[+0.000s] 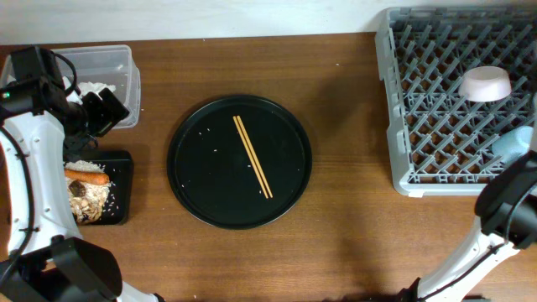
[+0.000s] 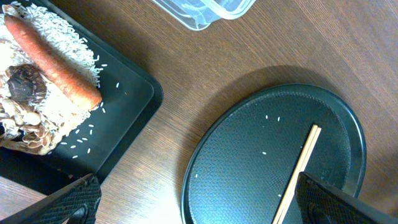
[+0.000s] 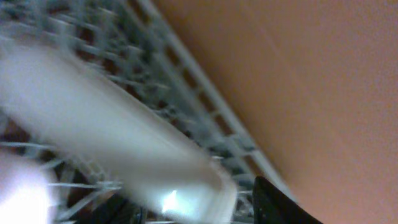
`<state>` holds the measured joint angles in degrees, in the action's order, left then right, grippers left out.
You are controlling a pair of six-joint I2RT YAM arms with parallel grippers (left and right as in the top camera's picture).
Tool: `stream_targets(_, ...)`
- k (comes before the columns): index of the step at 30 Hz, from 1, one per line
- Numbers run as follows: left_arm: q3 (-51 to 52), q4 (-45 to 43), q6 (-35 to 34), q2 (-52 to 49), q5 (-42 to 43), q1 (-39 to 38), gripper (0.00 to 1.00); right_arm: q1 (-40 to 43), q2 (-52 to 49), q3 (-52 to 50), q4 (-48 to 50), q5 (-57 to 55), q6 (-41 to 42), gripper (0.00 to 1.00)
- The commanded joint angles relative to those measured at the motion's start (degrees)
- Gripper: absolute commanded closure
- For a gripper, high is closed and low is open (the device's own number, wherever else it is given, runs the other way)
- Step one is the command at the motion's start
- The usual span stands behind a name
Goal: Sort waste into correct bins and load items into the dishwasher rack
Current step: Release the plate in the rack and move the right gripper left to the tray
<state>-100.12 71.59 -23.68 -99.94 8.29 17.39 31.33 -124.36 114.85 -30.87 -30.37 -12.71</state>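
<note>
Chopsticks (image 1: 252,156) are light, stiff, thin: we should pinch both mid-length with the wide-open left gripper (image 2: 199,202); right gripper (image 3: 196,208) state we cannot tell.

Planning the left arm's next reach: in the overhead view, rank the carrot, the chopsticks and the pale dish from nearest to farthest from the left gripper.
From the left gripper:
1. carrot, close by in the flat black tray.
2. chopsticks, on the round tray at centre.
3. pale dish, far right in the rack.
</note>
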Motion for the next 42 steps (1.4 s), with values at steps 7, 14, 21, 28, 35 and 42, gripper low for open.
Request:
stream_targets(7, -0.2, 0.0, -0.7, 1.5, -0.2, 0.0, 0.01, -2.9, 0.7, -0.1, -5.7, 9.6, 13.9, 0.14)
stream_targets(14, -0.2, 0.0, -0.7, 1.5, -0.2, 0.0, 0.01, -2.8, 2.5, 1.4, -8.0, 25.7, 21.6, 0.13)
stream_targets(21, -0.2, 0.0, -0.7, 1.5, -0.2, 0.0, 0.01, -2.9, 5.8, 2.5, -18.0, 47.2, 21.7, 0.02)
stream_targets(28, -0.2, 0.1, -0.7, 1.5, -0.2, 0.0, 0.01, -6.4, 7.1, 2.5, -22.6, 107.4, 21.6, 0.02)
stream_targets(35, -0.2, 0.0, -0.7, 1.5, -0.2, 0.0, 0.01, -24.7, 7.1, 2.5, -36.3, 77.5, 19.7, 0.02)
stream_targets(42, -0.2, 0.0, -0.7, 1.5, -0.2, 0.0, 0.01, -46.2, 6.9, 2.4, -36.7, 39.3, 31.0, 0.02)
